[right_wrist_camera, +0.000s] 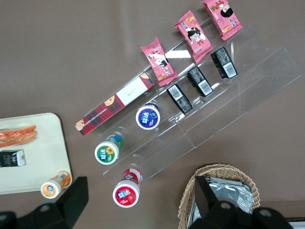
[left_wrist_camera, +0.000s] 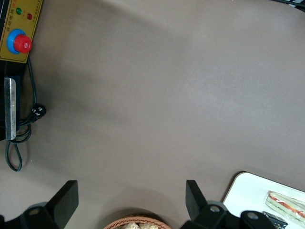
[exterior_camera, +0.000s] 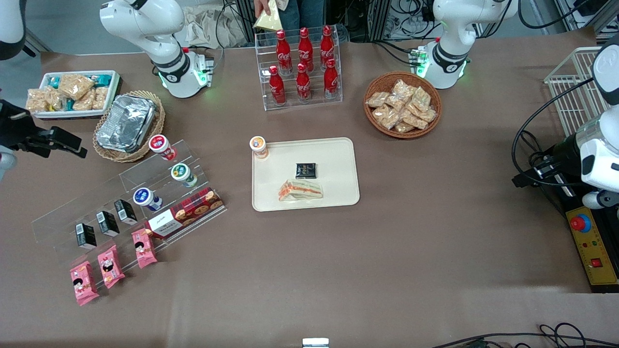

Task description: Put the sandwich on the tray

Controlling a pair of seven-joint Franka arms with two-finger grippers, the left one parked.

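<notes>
The sandwich (exterior_camera: 301, 190), a wrapped wedge with an orange-red and green filling edge, lies flat on the cream tray (exterior_camera: 338, 159), near the edge closest to the front camera. It also shows in the right wrist view as the sandwich (right_wrist_camera: 18, 135) on the tray (right_wrist_camera: 45, 157), and in the left wrist view as the sandwich (left_wrist_camera: 286, 202) on the tray (left_wrist_camera: 245, 188). My gripper (exterior_camera: 65, 143) hovers high at the working arm's end of the table, beside the foil container's basket. The gripper (right_wrist_camera: 141, 200) is open with nothing between its fingers, above a red-lidded cup (right_wrist_camera: 126, 193).
On the tray sit a black packet (exterior_camera: 306, 169) and an orange-lidded cup (exterior_camera: 259, 146). A clear stepped rack (exterior_camera: 121, 203) holds cups, black boxes, pink snacks and a biscuit box. A foil container (exterior_camera: 126, 123) in a basket, a white snack bin (exterior_camera: 72, 92), cola bottles (exterior_camera: 303, 63) and a snack basket (exterior_camera: 402, 104) stand around.
</notes>
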